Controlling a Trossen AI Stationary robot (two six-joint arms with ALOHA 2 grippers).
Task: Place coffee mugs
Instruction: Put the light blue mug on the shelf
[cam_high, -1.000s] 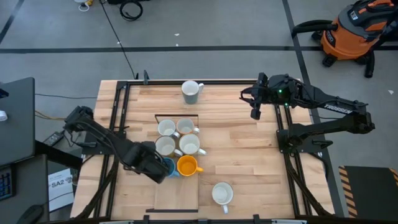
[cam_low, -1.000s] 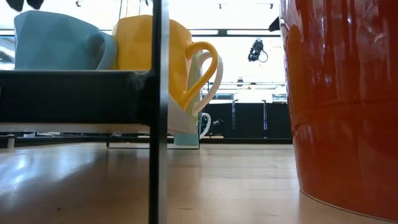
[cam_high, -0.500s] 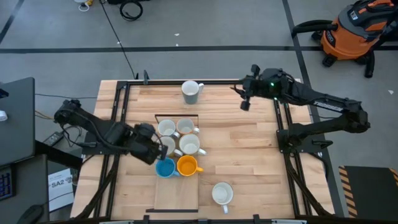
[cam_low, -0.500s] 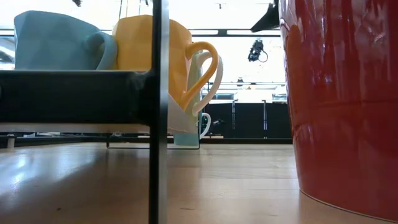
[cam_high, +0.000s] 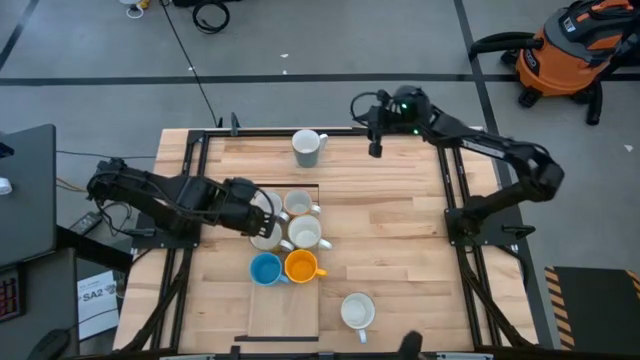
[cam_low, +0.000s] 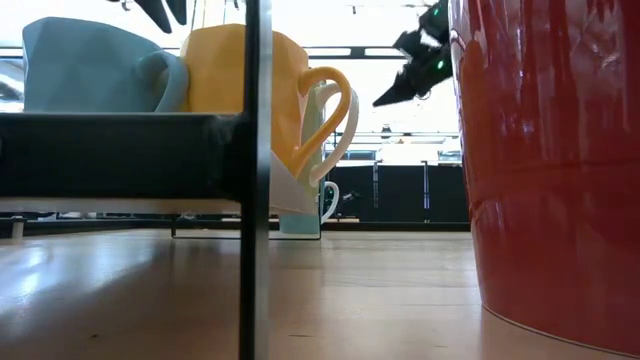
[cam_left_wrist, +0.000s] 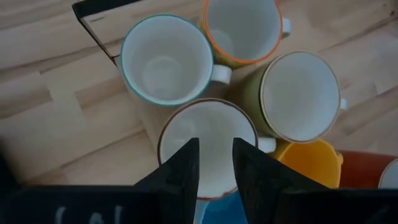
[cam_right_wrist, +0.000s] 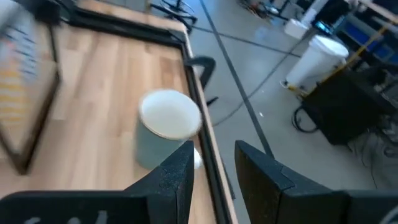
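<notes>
Crowding clustered mugs (cam_high: 285, 225), left pincer (cam_high: 262, 215), possibly open

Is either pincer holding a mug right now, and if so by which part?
Nothing is held. The left pincer hangs open above the clustered mugs; the right pincer is open, facing the pale green mug.

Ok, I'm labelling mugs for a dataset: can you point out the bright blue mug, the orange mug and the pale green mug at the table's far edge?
bright blue mug (cam_high: 265, 269), high view, inside bottom.
orange mug (cam_high: 299, 266), high view, inside bottom.
pale green mug (cam_right_wrist: 168, 114), right wrist view, white interior.
</notes>
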